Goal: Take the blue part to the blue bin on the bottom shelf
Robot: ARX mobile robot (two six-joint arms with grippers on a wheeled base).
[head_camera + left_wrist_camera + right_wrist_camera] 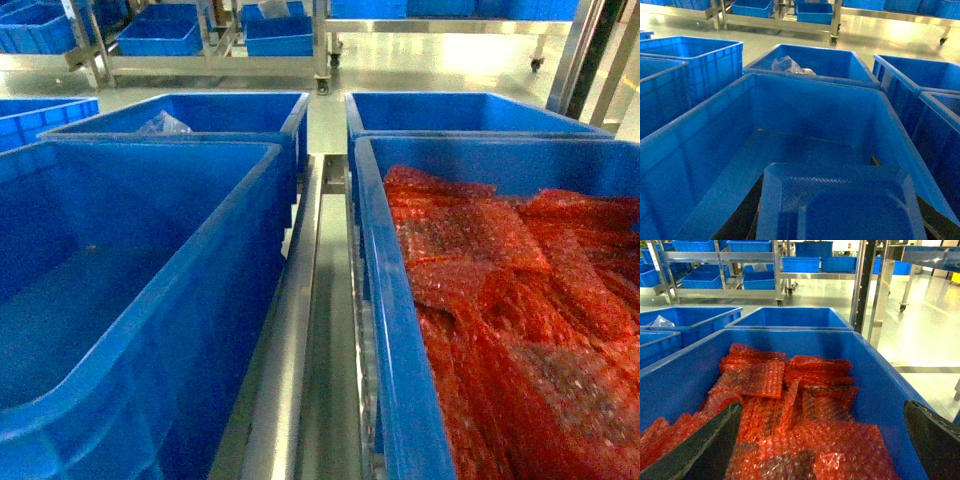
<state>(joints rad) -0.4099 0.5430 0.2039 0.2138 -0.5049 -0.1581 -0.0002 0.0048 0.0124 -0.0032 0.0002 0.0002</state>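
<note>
While the empty blue bin [120, 300] sits left of the bin of red bubble wrap [520, 300], you see the blue part [840, 205] close above the empty one, the left end effector closed on the part, the right end effector [822, 440] spread wide.

Floor [440, 65]: pale, glossy, greenish-grey, showing bright reflections of overhead light across the upper part of the head view. Steel racks on casters [215, 62] run along the top edge of the frame, lower levels holding blue crates [160, 35]. One caster wheel [323, 86] visible at top centre. In the right wrist view, a dark upright post [863, 285] beside a pale metal post [882, 295] stands at upper right of centre; a further shelving unit [720, 265] fills the upper left, stacked with blue crates. A dark line [925, 369] crosses the floor at right. No walls or windows distinguishable.
</note>
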